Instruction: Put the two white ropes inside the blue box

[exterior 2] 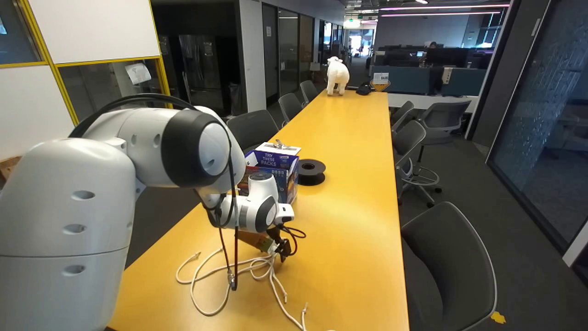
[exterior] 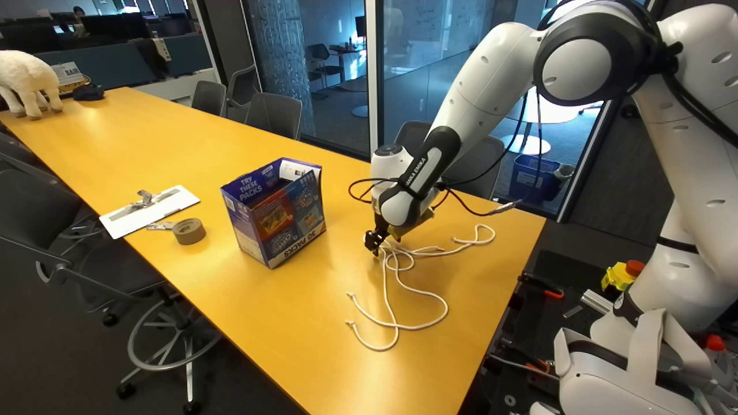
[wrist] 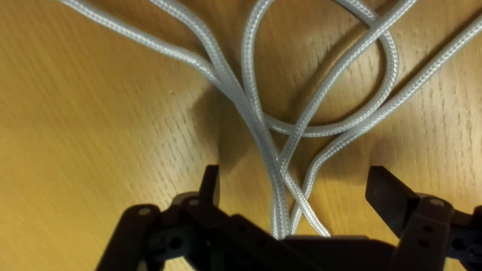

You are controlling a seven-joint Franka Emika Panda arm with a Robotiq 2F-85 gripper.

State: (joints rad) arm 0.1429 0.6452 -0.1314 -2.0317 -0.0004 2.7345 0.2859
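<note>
The two white ropes (exterior: 396, 327) lie tangled in loose loops and curls on the table; they also show in an exterior view (exterior 2: 209, 314). My gripper (exterior: 380, 239) is low over the table where the ropes bunch together. In the wrist view the gripper (wrist: 293, 177) is open, with its fingers wide apart. Several strands of the white ropes (wrist: 260, 128) cross and run between the fingers, not touching either fingertip. The gripper body hides their lower part. The blue box (exterior: 282, 219) stands upright with its top open, apart from the gripper; the arm partly covers it in an exterior view (exterior 2: 288, 184).
A brown tape roll (exterior: 189, 231) and a white clipboard (exterior: 153, 210) lie beyond the box. A black spool (exterior 2: 311, 172) stands beside the box. Black cables hang from the arm. A white toy sheep (exterior 2: 337, 76) stands at the table's far end. Chairs line the table.
</note>
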